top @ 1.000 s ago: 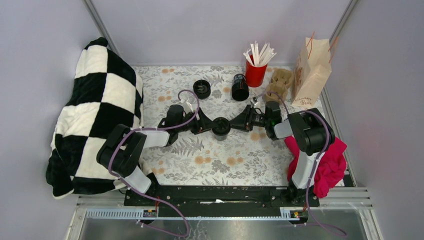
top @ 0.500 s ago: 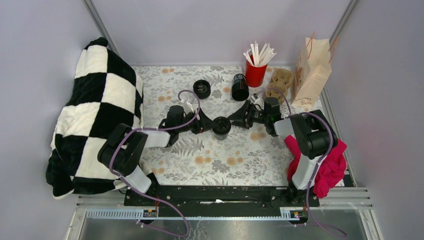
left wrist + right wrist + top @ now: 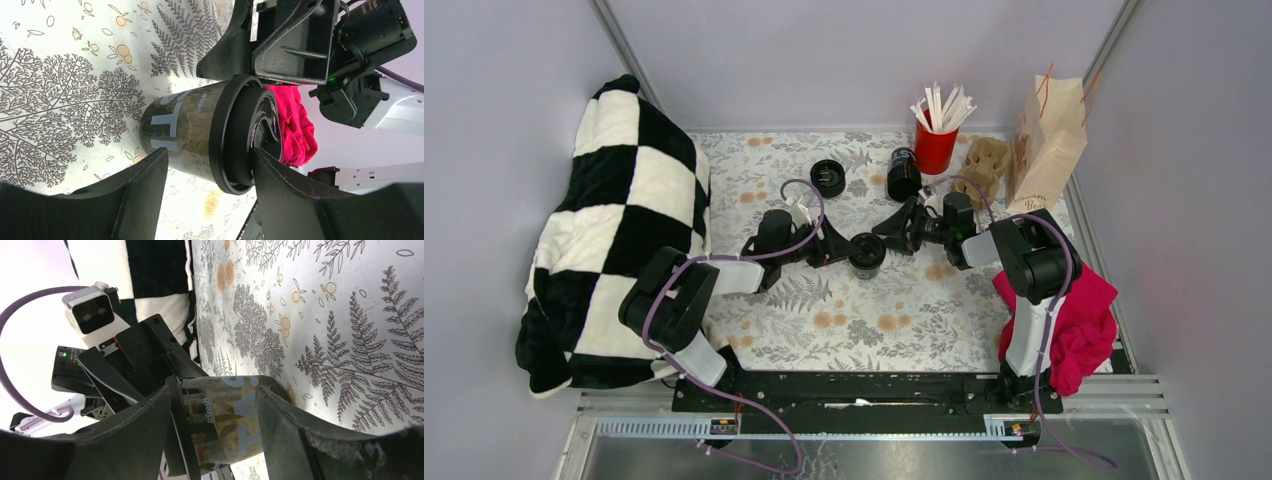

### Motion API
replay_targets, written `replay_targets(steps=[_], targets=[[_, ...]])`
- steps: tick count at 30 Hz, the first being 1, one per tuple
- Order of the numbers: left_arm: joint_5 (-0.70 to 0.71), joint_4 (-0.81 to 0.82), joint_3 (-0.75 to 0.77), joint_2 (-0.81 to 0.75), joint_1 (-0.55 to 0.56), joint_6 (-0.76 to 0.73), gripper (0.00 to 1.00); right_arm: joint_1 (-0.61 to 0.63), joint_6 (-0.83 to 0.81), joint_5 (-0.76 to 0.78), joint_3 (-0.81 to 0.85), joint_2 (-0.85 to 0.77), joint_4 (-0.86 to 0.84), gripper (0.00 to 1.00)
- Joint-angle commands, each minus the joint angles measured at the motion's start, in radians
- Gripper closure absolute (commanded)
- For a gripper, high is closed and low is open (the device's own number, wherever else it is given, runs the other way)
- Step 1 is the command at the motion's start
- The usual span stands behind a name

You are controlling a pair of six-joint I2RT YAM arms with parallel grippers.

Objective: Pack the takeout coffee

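Note:
The takeout coffee, a short dark cup with a black lid, stands upright mid-table. My left gripper reaches it from the left and is rolled on its side. In the left wrist view the coffee sits just past the left gripper, whose jaws stand apart, one fingertip by the base and one at the lid rim. My right gripper is just right of the cup and behind it. It is also rolled and open, and its fingers frame the coffee without pinching it.
A paper bag stands at the back right beside a brown pulp carrier and a red cup of white sticks. A second black cup and a loose black lid lie behind. Checkered blanket left, red cloth right.
My right gripper has widened its jaws and swung from beside the cup toward the back and slightly left. The left gripper and the cup have stayed put.

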State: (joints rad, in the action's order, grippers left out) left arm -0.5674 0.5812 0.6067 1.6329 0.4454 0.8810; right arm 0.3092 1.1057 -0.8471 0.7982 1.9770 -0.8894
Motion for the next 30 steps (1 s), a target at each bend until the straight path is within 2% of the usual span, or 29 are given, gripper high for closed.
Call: replay_targets(steps=[1,9,13,22,25,28,30], targets=[[0.159,-0.316,-0.059,0.091,0.004,-0.129,0.36,0.032,-0.003,-0.04,-0.014,0.017,-0.075,0.3],[0.164,-0.325,-0.053,0.091,0.003,-0.131,0.36,0.032,-0.034,-0.067,-0.024,0.016,-0.092,0.23],[0.165,-0.322,-0.052,0.097,0.004,-0.131,0.36,0.033,-0.064,-0.055,-0.045,0.072,-0.078,0.27],[0.173,-0.312,-0.067,0.116,0.004,-0.131,0.36,0.033,-0.213,0.16,-0.116,0.143,0.119,0.33],[0.173,-0.305,-0.078,0.109,0.004,-0.127,0.36,0.031,-0.222,0.161,-0.115,0.103,0.141,0.32],[0.173,-0.314,-0.078,0.096,0.004,-0.129,0.36,0.031,-0.182,0.072,-0.072,0.018,0.133,0.28],[0.177,-0.326,-0.074,0.084,0.004,-0.131,0.36,0.026,-0.193,0.049,-0.022,-0.066,0.208,0.23]])
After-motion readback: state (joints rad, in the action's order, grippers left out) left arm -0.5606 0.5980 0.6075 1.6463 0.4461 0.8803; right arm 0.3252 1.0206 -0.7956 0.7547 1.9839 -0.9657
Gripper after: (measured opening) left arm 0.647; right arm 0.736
